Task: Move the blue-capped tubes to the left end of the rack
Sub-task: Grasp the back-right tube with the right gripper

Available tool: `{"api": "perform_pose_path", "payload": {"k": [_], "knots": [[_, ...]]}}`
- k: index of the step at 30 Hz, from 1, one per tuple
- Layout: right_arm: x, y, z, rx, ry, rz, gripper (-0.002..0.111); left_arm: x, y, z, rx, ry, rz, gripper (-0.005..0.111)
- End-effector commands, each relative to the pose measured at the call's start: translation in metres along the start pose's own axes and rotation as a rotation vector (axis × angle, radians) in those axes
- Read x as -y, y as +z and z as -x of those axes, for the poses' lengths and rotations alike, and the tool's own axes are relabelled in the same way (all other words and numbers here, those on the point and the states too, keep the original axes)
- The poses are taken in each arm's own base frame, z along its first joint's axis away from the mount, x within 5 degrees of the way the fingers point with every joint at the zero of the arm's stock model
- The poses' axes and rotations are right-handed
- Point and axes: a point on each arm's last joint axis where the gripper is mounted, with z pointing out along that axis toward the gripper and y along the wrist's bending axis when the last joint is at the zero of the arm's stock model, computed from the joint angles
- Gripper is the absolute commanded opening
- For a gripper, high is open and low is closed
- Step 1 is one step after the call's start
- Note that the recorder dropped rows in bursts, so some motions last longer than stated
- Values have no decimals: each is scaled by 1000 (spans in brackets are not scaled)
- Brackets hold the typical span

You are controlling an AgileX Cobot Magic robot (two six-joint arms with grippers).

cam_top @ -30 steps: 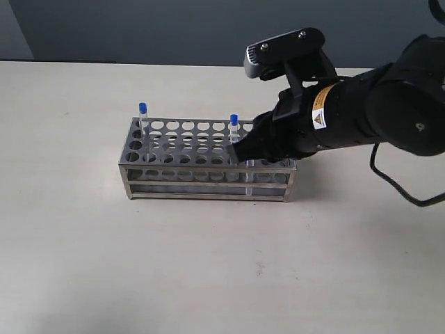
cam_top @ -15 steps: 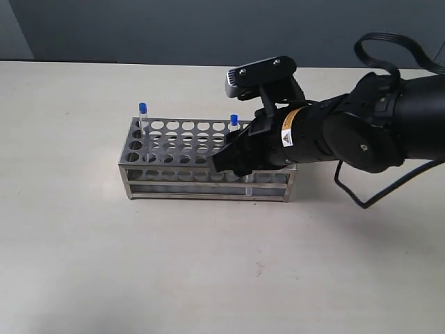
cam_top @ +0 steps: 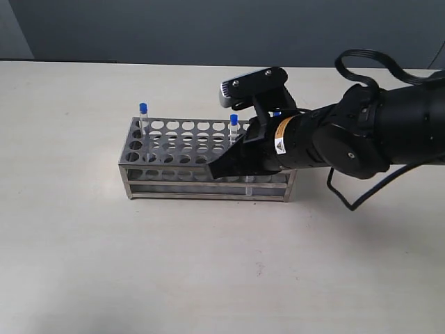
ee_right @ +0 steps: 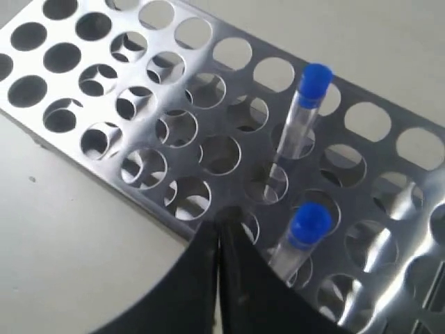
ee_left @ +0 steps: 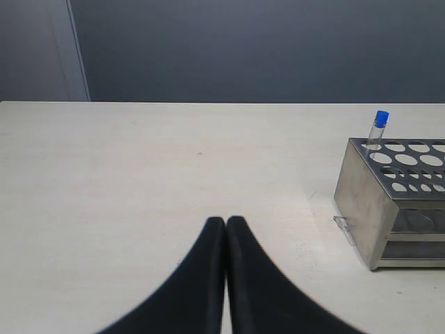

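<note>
The silvery rack (cam_top: 177, 142) stands on the table with its long side toward the exterior camera. One blue-capped tube (cam_top: 142, 115) is in the back left corner hole, and a second tube (cam_top: 234, 126) stands in the second row from the back, right of the middle. A third blue cap (cam_top: 276, 113) peeks out behind the right arm. My right gripper (cam_top: 215, 172) is shut and empty, its tip over the rack's front edge. In the right wrist view the gripper (ee_right: 219, 224) sits beside a tube (ee_right: 308, 224), with another tube (ee_right: 311, 82) behind, above the rack (ee_right: 99, 110). My left gripper (ee_left: 226, 221) is shut over bare table.
In the left wrist view the rack's end wall (ee_left: 365, 209) and its corner tube (ee_left: 380, 120) lie off to one side of the shut fingers. A black cable (cam_top: 361, 59) loops behind the right arm. A dark wall backs the pale table (cam_top: 208, 264).
The right arm has swung leftward and lower along the rack's front, its shut tip moving from the right part toward the middle. The tubes have not moved.
</note>
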Motion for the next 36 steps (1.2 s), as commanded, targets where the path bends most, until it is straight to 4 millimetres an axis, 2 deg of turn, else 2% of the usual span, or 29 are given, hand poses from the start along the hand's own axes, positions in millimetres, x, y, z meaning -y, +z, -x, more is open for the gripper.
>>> {"api": "perform_pose_path", "payload": {"k": [1, 5, 10, 11, 12, 13, 15, 16, 17, 18, 19, 20, 21, 25, 28, 29, 33, 36], "knots": [[0, -19, 12, 73, -22, 6, 1, 1, -1, 2, 11, -2, -10, 1], [0, -35, 20, 120, -20, 11, 1, 1, -1, 2, 11, -2, -10, 1], [2, -37, 15, 66, -19, -11, 5, 1, -1, 2, 11, -2, -10, 1], [3, -36, 12, 28, -21, -25, 18, 1, -1, 2, 11, -2, -10, 1], [3, -36, 10, 14, -20, -30, 26, 1, -1, 2, 11, -2, -10, 1], [5, -36, 7, -25, -23, -45, 47, 1, -1, 2, 11, -2, -10, 1], [6, -38, 1, -37, -78, -49, 61, 1, -1, 2, 12, 0, -10, 1], [6, -37, -5, -36, -91, -45, 59, 1, -1, 2, 12, 0, -10, 1], [5, -39, -16, 26, -115, -11, 49, 1, -1, 2, 12, 0, -10, 1], [4, -41, -18, 75, -116, 12, 42, 1, -1, 2, 12, 0, -10, 1], [3, -48, -30, 123, -119, 40, 28, 1, -1, 2, 12, 0, -10, 1], [3, -55, -39, 164, -119, 61, 20, 1, -1, 2, 12, 0, -10, 1], [3, -59, -45, 186, -118, 74, 17, 1, -1, 2, 12, 0, -10, 1], [6, -64, -80, 253, -220, 80, 17, 1, -1, 2, 12, 0, -10, 1], [22, -64, -89, 342, -164, -75, 17, 1, -1, 2, 12, 0, -10, 1], [27, -62, -89, 347, -175, -136, 17, 1, -1, 2, 12, 0, -10, 1], [23, -44, -83, 308, -194, -108, 17, 1, -1, 2, 12, 0, -10, 1], [20, -29, -69, 313, -216, -98, 17, 1, -1, 2, 12, 0, -10, 1]]}}
